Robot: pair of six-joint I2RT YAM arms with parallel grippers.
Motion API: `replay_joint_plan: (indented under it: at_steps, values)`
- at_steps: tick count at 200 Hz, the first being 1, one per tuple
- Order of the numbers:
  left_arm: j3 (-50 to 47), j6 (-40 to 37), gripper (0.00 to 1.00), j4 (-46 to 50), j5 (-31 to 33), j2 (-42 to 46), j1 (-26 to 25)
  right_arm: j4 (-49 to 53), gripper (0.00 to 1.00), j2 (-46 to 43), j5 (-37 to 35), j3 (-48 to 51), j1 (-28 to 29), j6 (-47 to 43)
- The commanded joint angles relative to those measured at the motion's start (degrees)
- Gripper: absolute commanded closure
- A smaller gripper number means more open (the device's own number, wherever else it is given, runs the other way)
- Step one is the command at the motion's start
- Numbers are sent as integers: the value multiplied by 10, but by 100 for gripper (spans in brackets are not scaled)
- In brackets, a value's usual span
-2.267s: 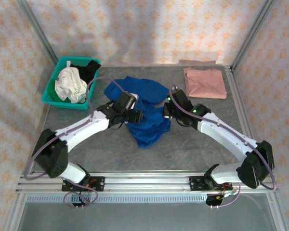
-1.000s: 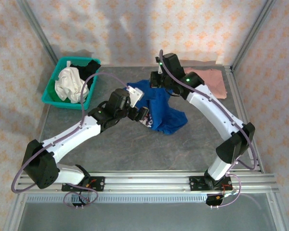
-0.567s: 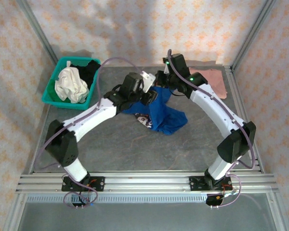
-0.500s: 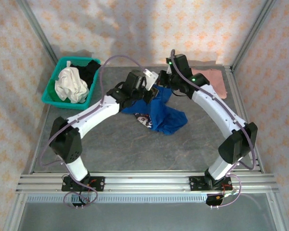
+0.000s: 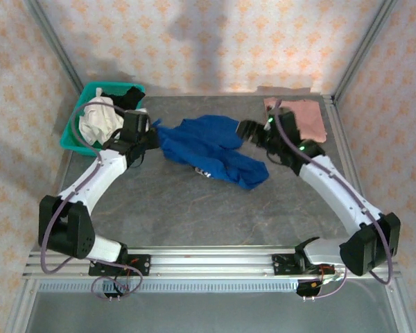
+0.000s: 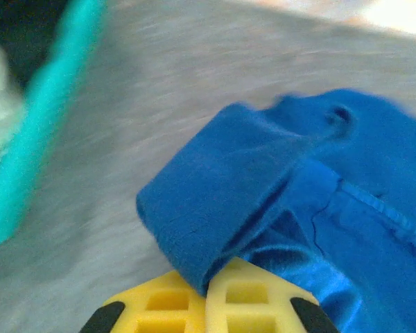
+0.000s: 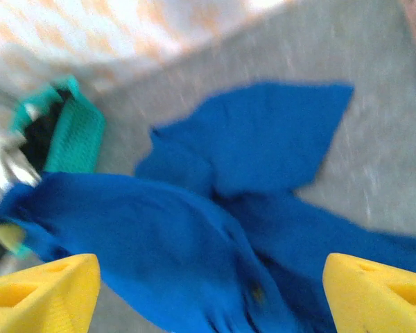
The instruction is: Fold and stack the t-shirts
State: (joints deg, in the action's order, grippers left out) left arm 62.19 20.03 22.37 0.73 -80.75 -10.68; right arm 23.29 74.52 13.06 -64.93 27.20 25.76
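Observation:
The royal blue t-shirt (image 5: 208, 149) lies stretched in a crumpled band across the middle of the table, with a bit of white print showing at its near edge. My left gripper (image 5: 150, 136) is at its left end, next to the basket. In the left wrist view its yellow fingertips (image 6: 206, 286) are shut on a rolled fold of the blue t-shirt (image 6: 222, 187). My right gripper (image 5: 247, 127) hovers at the shirt's right end, its jaws wide apart (image 7: 211, 298) over the blue cloth (image 7: 249, 146) and gripping nothing. The dusty pink t-shirt (image 5: 298, 118) lies folded at the back right.
A teal basket (image 5: 75, 128) holding white and black cloth stands at the back left, close to my left gripper; its rim shows as the teal basket (image 6: 38, 132) in the left wrist view. Patterned walls and metal posts enclose the grey table (image 5: 194, 208).
The right gripper has let go of the blue t-shirt and opened, rising toward the back of the table. The left gripper, shut on the cloth, has pulled its end left toward the basket, stretching the shirt out.

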Motion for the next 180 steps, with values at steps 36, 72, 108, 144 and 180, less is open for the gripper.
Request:
replay_joint_plan:
  at_steps: [36, 72, 108, 144, 180]
  values:
    - [-59, -60, 35, 35, 127, 138, -146, -2, 23, 54, -137, 161, 56, 42]
    - [23, -270, 33, 15, -101, 25, -229, 0, 29, -6, -136, 207, 20, 64]
    - [176, -389, 39, 111, -121, -188, -228, -9, 31, -49, -125, 249, 12, 78]
    - [372, -436, 43, 212, -158, -379, -210, -74, 30, -43, -60, 283, 13, 66]
    - [460, -446, 62, 276, -176, -460, -196, -125, 27, 31, -31, 259, 32, 25]
